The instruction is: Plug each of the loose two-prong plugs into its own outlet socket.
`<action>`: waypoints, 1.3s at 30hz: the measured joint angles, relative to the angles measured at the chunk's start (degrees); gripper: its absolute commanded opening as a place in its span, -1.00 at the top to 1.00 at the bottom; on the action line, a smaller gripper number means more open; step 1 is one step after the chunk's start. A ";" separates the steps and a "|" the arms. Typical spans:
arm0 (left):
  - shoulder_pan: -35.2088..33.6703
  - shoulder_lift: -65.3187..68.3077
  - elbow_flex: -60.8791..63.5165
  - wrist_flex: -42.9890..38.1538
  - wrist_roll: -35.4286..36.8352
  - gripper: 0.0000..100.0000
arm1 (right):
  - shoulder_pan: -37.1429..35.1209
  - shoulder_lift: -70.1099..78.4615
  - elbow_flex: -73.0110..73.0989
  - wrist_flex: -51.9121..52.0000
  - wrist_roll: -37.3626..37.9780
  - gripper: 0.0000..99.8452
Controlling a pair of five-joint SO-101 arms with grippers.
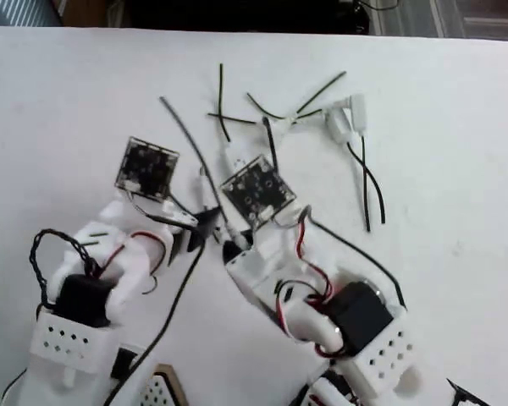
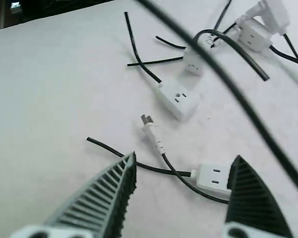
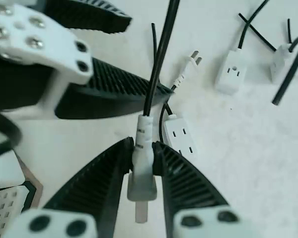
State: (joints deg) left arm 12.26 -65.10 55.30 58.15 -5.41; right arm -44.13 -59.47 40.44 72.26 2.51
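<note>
The right gripper [image 3: 142,146] clamps a plug [image 3: 140,181], prongs seemingly facing its wrist, so it may miss the socket [image 3: 181,136]. The left gripper [image 2: 185,159], wide open and empty, could collide.

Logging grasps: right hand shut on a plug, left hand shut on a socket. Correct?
No. The left hand is open and empty, as the left wrist view shows; a socket lies nearby. The right hand is shut on the plug.

The high camera is looking steeply down over the table [image 1: 59,101]. Both wrist cameras are looking close and low across it, sharing several outlet sockets [image 2: 213,177].
</note>
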 measured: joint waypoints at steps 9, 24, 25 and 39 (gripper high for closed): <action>8.44 0.00 -9.67 7.74 0.00 0.42 | -0.79 -1.67 8.18 -5.10 0.00 0.97; 0.70 -0.09 -4.66 8.97 0.00 0.41 | 10.81 -1.58 13.80 -12.92 0.09 0.97; -1.32 -0.09 -4.04 8.97 -0.62 0.41 | 12.57 -1.58 14.86 -14.51 0.09 0.97; -7.30 15.03 -8.53 6.15 -28.40 0.23 | 32.70 -1.58 31.65 -41.14 -10.20 0.97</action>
State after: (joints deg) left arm 4.97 -50.07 46.77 64.31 -33.80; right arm -11.43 -61.05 72.09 31.12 -7.69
